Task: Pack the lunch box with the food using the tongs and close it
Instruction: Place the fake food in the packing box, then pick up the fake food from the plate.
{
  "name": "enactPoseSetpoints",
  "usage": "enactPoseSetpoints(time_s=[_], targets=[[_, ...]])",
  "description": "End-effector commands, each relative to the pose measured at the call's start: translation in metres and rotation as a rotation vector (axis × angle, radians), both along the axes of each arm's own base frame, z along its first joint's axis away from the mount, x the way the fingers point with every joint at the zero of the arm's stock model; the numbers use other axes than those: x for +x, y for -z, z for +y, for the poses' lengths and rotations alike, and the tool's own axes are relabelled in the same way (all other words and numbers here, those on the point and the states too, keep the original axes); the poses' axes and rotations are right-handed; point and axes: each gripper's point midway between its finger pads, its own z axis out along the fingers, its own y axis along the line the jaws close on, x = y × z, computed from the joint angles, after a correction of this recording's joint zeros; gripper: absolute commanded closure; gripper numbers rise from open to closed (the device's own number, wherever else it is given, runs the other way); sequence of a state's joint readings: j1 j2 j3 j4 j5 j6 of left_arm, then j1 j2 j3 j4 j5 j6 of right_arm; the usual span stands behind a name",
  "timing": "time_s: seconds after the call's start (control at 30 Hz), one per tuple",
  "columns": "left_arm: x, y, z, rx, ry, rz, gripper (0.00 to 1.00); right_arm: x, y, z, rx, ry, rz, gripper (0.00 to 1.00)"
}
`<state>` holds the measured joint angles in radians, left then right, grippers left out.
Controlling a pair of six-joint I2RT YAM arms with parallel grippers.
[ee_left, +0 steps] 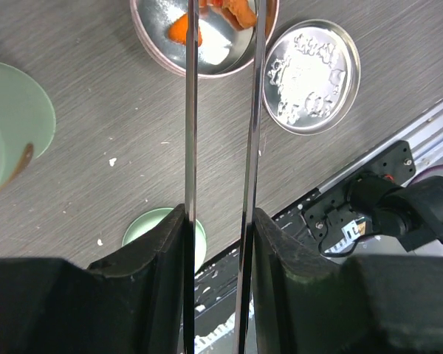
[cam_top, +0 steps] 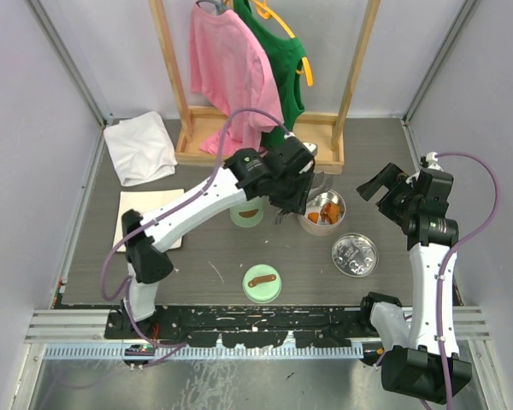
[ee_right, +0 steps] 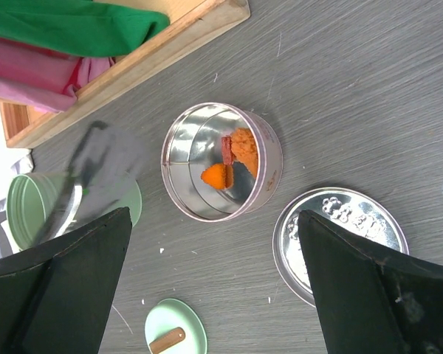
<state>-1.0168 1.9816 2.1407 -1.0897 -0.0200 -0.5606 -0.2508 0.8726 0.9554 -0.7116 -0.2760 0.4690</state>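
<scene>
1. Because the tongs (ee_left: 190, 133) are thin, springy metal, your left gripper (ee_left: 220, 221) has to clamp both slender arms at once. Its fingers (ee_left: 155, 251) press on them from outside, but the arms stand parted with nothing visible between them. Their tips run off the top of the wrist view.
2. The food (ee_right: 236, 156) lies in the round metal tin (ee_right: 183, 147): a few orange and reddish-brown chunks crowded against one wall. A brown patch seems to sit on the outside of the green cup (cam_top: 246, 213) beside it; more than that cannot be made out.
3. Expect those chunks to be light, smooth and probably greasy, so they may squirt out of narrow tips. Take each one across its middle and squeeze gently.
4. The tin lid (ee_right: 340, 236) and the green lid (ee_right: 176, 328) lie flat on the table (cam_top: 209, 256). Both look light.
5. Your right gripper (ee_right: 214, 217) hangs spread wide, holding nothing.
</scene>
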Motion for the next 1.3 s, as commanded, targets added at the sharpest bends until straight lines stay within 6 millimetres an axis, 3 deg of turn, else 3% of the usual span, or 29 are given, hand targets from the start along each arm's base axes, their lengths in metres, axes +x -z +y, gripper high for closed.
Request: enactPoseSetpoints(time_s=[0.0,0.23,0.43,0.6,0.8,1.03,1.27], targets=[[0.007,-0.059,0.024,-0.101,-0.059,-0.110,0.63,0.007,-0.015,0.001,-0.010,-0.014,-0.067,0.00],[0.011,-0.087,0.057,-0.177,-0.130,-0.152,0.62,0.007,-0.015,0.002,0.002,-0.019,-0.069,0.00],[0.014,-0.094,0.092,-0.174,-0.212,-0.184,0.61,0.007,-0.016,0.004,0.009,-0.026,-0.072,0.00],[0.017,-0.103,0.142,-0.170,-0.329,-0.225,0.61,0.008,-0.016,0.004,0.010,-0.026,-0.071,0.00],[0.005,-0.111,0.217,-0.177,-0.473,-0.262,0.58,0.009,-0.016,0.007,0.028,-0.033,-0.073,0.00],[-0.009,-0.088,0.287,-0.055,-0.629,-0.258,0.55,0.010,-0.016,0.010,0.050,-0.041,-0.079,0.00],[-0.016,-0.057,0.320,0.045,-0.718,-0.201,0.55,0.011,-0.014,0.014,0.071,-0.052,-0.078,0.00]])
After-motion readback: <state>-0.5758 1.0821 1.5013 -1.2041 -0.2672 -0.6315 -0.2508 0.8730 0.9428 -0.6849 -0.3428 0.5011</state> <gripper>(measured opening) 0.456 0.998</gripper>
